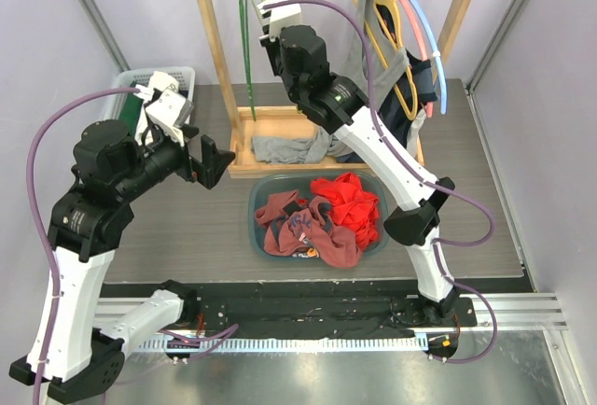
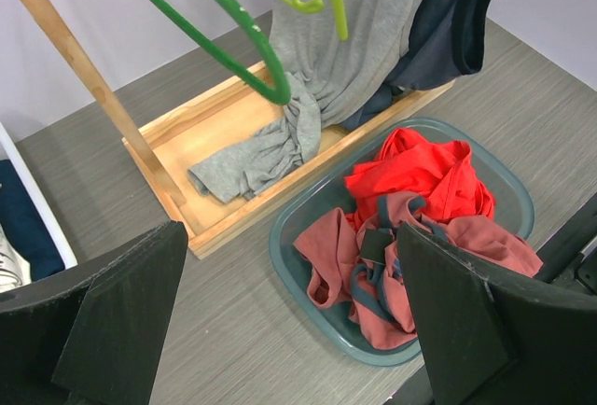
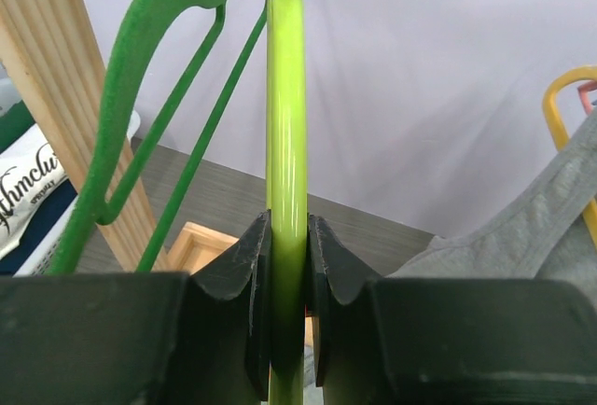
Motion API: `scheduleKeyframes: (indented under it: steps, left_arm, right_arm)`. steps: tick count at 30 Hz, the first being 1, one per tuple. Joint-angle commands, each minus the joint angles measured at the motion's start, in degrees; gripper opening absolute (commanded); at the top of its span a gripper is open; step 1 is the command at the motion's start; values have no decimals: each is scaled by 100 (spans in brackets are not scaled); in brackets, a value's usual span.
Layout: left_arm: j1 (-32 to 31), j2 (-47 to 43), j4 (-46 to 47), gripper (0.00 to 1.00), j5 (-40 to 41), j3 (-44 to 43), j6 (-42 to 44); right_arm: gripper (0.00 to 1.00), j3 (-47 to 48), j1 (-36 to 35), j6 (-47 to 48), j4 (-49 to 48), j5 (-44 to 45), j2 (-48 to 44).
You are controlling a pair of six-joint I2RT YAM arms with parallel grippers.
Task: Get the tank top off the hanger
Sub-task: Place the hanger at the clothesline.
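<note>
A grey tank top (image 2: 354, 41) hangs down from the rack, and its lower end lies bunched (image 1: 289, 148) on the rack's wooden base. Its top edge shows beside a yellow hanger (image 3: 564, 97); which hanger carries it I cannot tell. My right gripper (image 3: 287, 228) is high at the rail (image 1: 264, 13), shut on a lime-green hanger (image 3: 285, 97) that has no cloth on the part I see. A dark green hanger (image 3: 140, 78) hangs just left of it. The left gripper (image 2: 291, 237) is wide open and holds nothing, high over the table left of the basin (image 1: 213, 160).
A teal basin (image 1: 259, 228) holding red and pink clothes sits in front of the wooden rack (image 1: 210, 41). A dark navy garment (image 2: 457, 22) hangs beside the grey one. Pink and blue hangers (image 1: 431, 32) hang at the rail's right. A white basket (image 1: 131, 78) stands at the back left.
</note>
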State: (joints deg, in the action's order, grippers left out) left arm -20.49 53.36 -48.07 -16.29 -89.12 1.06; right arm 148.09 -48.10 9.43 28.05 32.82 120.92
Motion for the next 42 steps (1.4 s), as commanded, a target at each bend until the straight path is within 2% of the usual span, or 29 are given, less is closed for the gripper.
scheduleKeyframes:
  steps: [1, 8, 11, 12, 15, 21, 26, 30, 39, 42]
  left_arm:
    - [19, -89, 88, 100, -58, -18, 26]
    - [28, -19, 96, 100, -76, -114, -18]
    - [28, 25, 105, 100, -76, -167, -62]
    - [28, 34, 97, 100, -67, -193, -71]
    - [19, 77, 35, 100, -32, -246, -80]
    - [19, 210, -53, 100, -58, -343, -80]
    - [28, 288, -35, 100, -49, -413, -80]
    - [19, 315, -35, 100, -146, -439, -80]
    - [28, 359, 17, 100, -260, -448, -80]
    - [19, 350, 17, 100, -260, -422, -71]
  right_arm:
    - [1, 168, 2, -178, -397, -144, 72]
    - [1, -166, 2, -249, -257, -74, -121]
    - [27, -123, -15, -293, -73, -126, -209]
    - [40, -114, -16, -301, -11, -161, -270]
    - [68, -131, -42, -337, 200, -267, -586]
    - [84, -719, -42, -380, 411, -329, -1842]
    - [85, -2185, -33, -416, 280, 30, -3064]
    - [84, -2811, 72, -319, 280, 461, -3969]
    - [81, -3541, 713, -600, 394, 313, -4586]
    - [80, -3621, 1152, -907, 525, -178, -4543]
